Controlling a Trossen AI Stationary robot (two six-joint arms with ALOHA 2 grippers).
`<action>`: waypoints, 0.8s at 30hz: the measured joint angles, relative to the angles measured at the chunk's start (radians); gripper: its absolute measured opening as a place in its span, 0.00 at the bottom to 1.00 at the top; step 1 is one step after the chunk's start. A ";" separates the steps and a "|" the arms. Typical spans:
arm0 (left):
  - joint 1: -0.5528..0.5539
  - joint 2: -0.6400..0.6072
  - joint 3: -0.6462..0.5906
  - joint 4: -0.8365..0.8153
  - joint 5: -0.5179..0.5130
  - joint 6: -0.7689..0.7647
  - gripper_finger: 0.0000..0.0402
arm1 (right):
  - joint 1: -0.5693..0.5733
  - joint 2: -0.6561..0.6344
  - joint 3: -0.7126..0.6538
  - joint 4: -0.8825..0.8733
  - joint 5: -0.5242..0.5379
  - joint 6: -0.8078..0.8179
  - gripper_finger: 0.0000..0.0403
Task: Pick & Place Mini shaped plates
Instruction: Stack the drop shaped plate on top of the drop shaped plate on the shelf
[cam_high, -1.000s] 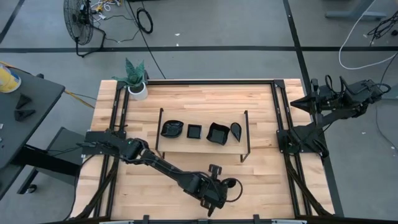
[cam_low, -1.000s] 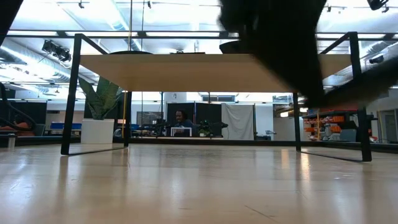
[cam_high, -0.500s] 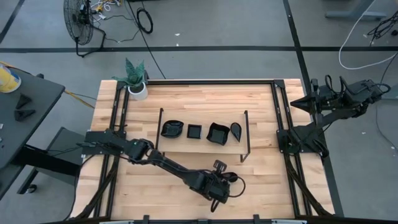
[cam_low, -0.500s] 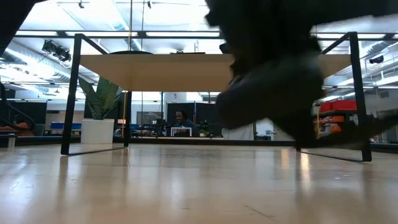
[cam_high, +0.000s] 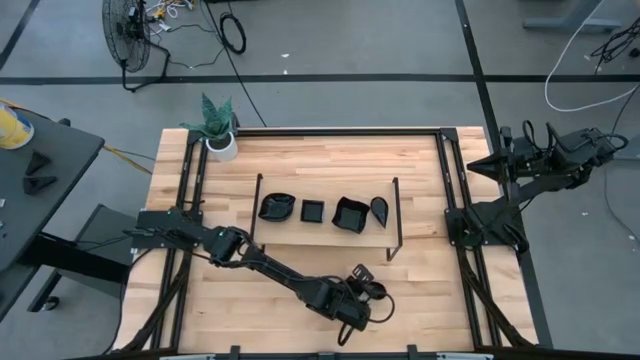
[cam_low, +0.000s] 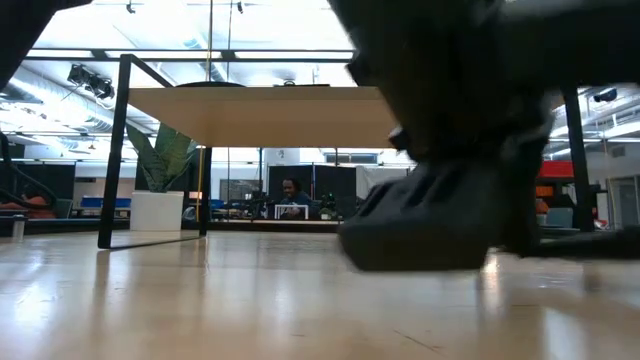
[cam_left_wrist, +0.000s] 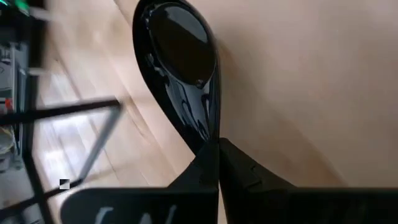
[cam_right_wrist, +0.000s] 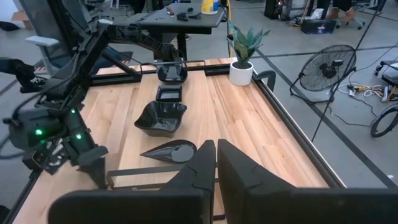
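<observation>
**Left arm grips teardrop plate at near table edge, right arm parked**

High view: left gripper (cam_high: 362, 290) reaches out over the near middle of the wooden table (cam_high: 330, 160), low over the boards; what it holds is hard to make out from above. Four mini shaped plates sit in a row on the raised wire-frame shelf (cam_high: 325, 240): wavy leaf plate (cam_high: 276, 208), small square plate (cam_high: 312, 211), larger square plate (cam_high: 350, 215), teardrop plate (cam_high: 379, 209). Potted plant (cam_high: 219, 128) at the far left corner. Right gripper (cam_high: 508, 160) is folded back over the table's right edge, well apart from the plates.

Low view: a dark blurred mass, the left gripper (cam_low: 440, 215), fills the right half, just above the tabletop. Shelf frame and plant behind it; a person (cam_low: 290, 190) sits far off in the room.

Left wrist view: fingers pinched tight on the pointed tip of a held glossy black teardrop plate (cam_left_wrist: 180, 56), tabletop close behind.

Right wrist view: right fingers (cam_right_wrist: 249, 174) pressed together, gripping nothing; the row of plates on the shelf lies ahead.
</observation>
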 joint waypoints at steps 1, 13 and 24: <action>0.000 0.002 -0.002 -0.016 -0.011 0.011 0.00 | 0.000 0.000 0.000 0.000 0.000 0.000 0.06; 0.000 0.013 -0.002 0.031 -0.029 0.157 0.04 | 0.000 0.000 0.000 0.000 0.000 0.000 0.06; -0.003 0.013 -0.002 0.040 -0.051 0.149 0.16 | 0.000 0.000 0.000 0.000 0.000 0.000 0.06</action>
